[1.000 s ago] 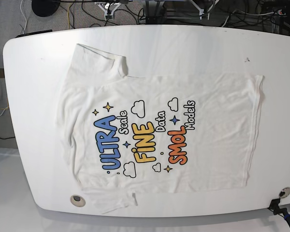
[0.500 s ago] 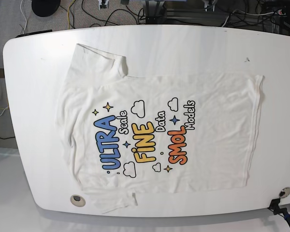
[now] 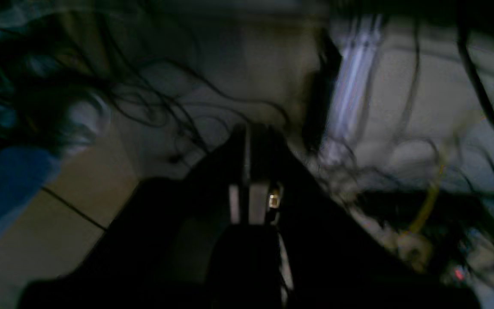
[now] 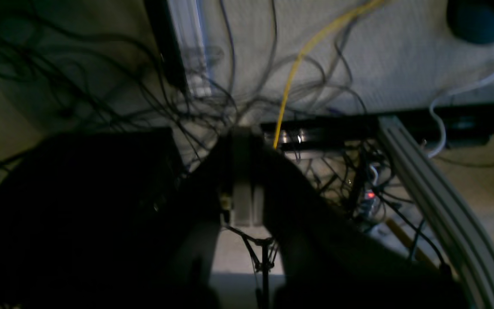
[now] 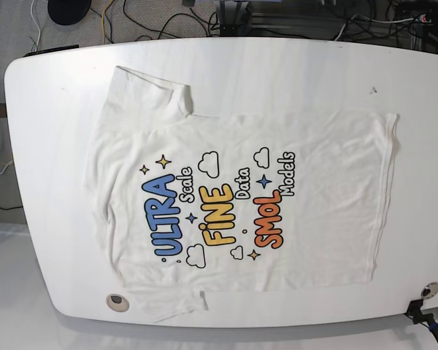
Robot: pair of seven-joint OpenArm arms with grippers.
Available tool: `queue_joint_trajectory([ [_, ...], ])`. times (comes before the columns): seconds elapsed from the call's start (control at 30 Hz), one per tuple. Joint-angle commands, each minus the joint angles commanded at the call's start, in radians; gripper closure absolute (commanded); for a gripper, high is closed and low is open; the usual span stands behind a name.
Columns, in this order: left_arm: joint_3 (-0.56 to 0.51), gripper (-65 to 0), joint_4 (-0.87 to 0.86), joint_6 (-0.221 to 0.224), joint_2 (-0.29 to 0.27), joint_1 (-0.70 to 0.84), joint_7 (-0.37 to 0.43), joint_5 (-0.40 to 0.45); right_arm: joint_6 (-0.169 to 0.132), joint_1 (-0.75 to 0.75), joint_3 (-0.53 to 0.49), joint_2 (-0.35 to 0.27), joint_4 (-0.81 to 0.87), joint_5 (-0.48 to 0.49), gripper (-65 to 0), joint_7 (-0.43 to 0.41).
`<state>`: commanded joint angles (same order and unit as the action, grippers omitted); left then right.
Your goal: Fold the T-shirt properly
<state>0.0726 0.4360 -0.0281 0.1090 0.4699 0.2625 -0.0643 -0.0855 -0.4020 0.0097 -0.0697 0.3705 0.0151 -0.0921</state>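
On the white table (image 5: 51,182), "ULTRA Scale FINE Data SMOL Models" is being displayed by the T-shirt (image 5: 328,219), its collar end pointing toward nine o'clock; whether the left gripper (image 3: 251,133) and right gripper (image 4: 245,133) are being spread or pressed together cannot be told.

From above, my view took in a white tabletop (image 5: 36,160) with rounded corners and 2 round discs (image 5: 117,302) (image 5: 430,290) near its lower edge. Bright light washed the surface evenly. Behind it I saw grey floor (image 5: 142,18) strewn with dark cables (image 5: 182,16), and a round black object (image 5: 68,10) at the upper left. At the lower right, a dark bracket (image 5: 415,312) sat at the table's edge.

Lower down, my wrist views were dim, the left one badly blurred. The right showed tangled wires, 1 yellow cable (image 4: 298,60), a grey metal rail (image 4: 444,206) and a blue container (image 4: 480,19).
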Motion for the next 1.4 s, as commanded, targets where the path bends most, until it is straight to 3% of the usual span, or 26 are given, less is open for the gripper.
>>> queue_joint_trajectory([
  [0.2,0.007,0.0,0.195,-0.015,0.046,0.173,0.012,-0.02,0.007,-0.128,-0.002,-0.036,0.149,0.004,0.0,0.004],
  [0.47,0.058,0.0,0.688,-0.088,0.123,0.513,-0.042,-0.145,0.022,-0.377,-0.004,-0.084,0.533,0.027,0.0,0.004],
  [0.5,0.039,0.0,0.553,-0.062,0.11,0.433,0.014,-0.092,0.004,-0.348,0.008,-0.07,0.495,0.022,0.0,0.012],
  [0.8,0.11,0.0,1.057,-0.075,0.154,0.687,-0.071,-0.109,0.007,-0.628,0.047,-0.069,0.91,0.024,0.0,0.032],
  [1.1,0.182,0.0,1.449,-0.083,0.164,0.776,-0.141,-0.123,-0.005,-0.771,0.153,-0.063,1.342,0.037,-0.5,0.117],
  [1.17,0.205,0.0,1.515,-0.085,0.157,0.768,-0.148,-0.134,-0.02,-0.766,0.188,-0.053,1.42,0.039,-0.9,0.135],
  [1.23,0.242,0.0,1.568,-0.089,0.152,0.75,-0.163,-0.166,-0.054,-0.744,0.228,-0.037,1.489,0.042,-1.1,0.168],
  [1.4,0.32,0.0,1.66,-0.11,0.154,0.7,-0.213,-0.292,-0.196,-0.634,0.32,0.014,1.668,0.066,-2.3,0.314],
])
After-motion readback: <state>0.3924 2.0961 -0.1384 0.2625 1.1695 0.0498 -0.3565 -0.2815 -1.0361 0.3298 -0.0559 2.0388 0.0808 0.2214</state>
